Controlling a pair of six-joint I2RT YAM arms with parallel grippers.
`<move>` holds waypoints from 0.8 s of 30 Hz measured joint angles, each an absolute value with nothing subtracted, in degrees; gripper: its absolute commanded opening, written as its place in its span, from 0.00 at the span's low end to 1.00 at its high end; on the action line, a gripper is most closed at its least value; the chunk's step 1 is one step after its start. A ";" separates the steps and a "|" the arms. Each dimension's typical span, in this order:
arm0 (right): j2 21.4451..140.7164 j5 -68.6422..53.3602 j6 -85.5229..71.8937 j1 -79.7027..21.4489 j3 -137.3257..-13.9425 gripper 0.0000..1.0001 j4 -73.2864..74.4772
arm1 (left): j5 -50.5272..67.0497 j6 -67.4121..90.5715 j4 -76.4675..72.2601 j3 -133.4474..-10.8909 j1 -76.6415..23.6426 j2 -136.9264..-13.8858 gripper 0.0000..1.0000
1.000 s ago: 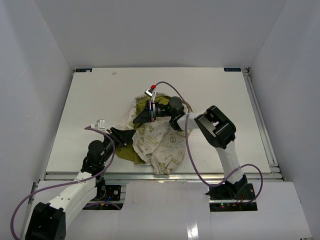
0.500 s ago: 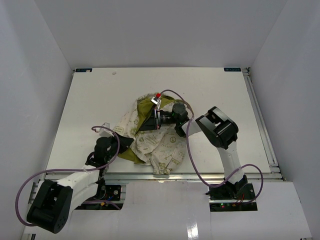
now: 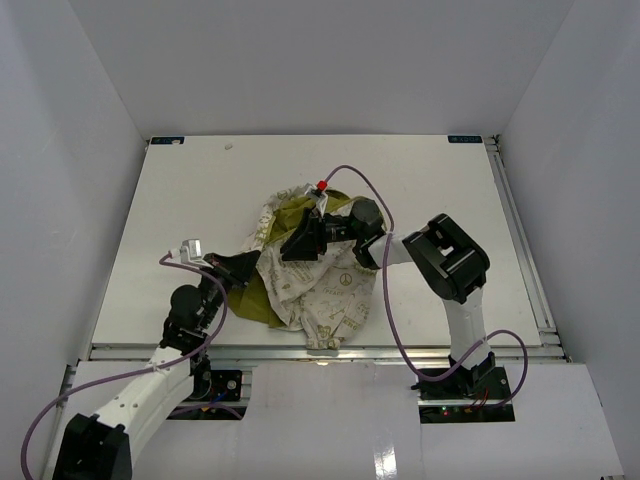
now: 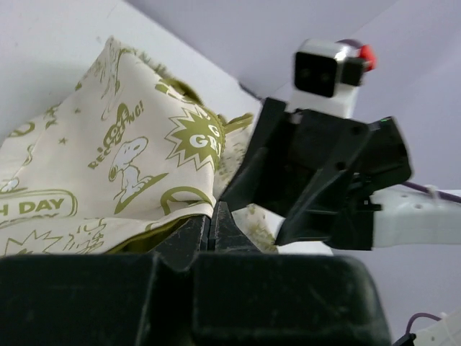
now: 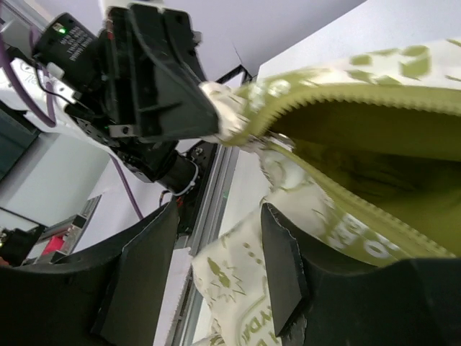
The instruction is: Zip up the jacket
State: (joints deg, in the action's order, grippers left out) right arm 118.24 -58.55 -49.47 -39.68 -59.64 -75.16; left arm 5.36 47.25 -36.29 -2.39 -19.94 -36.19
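Lying crumpled near the middle of the desk (image 3: 180,200), drawn a little toward 6 o'clock, the jacket (image 3: 320,290) is seen from above as a loose heap with its olive lining (image 5: 374,158) turned out.

The cloth is judged light, limp and apt to fold or drag. A firm pinch is thought best taken on the stiffer hem beside the zipper (image 5: 346,94), with the bottom end held taut so that the two rows can be brought together.

The left fingers (image 5: 173,79) are clenched on a cream corner of the jacket at its 9 o'clock edge. The right fingers (image 5: 140,288) are spread apart and hold nothing, and are poised over the heap toward 12 o'clock.

Only the right wrist view shows the two rows of teeth parted and running toward the pinched corner, a detail lost in the overhead view. The left wrist view adds the printed outer cloth lying against its pressed-together tips, with the other arm facing them at 2 o'clock. The overhead view alone gives the lie of the whole garment. A slider cannot be made out in any view.
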 measured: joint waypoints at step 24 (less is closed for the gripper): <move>114.19 -55.68 -33.15 -38.81 -57.74 0.58 -73.72 | 8.64 47.00 -42.85 -2.39 -19.81 -36.82 0.00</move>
State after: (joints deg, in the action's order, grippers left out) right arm 114.19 -55.68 -33.15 -38.81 -57.74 -73.72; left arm 8.64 47.00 -42.85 -2.39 -19.81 -36.82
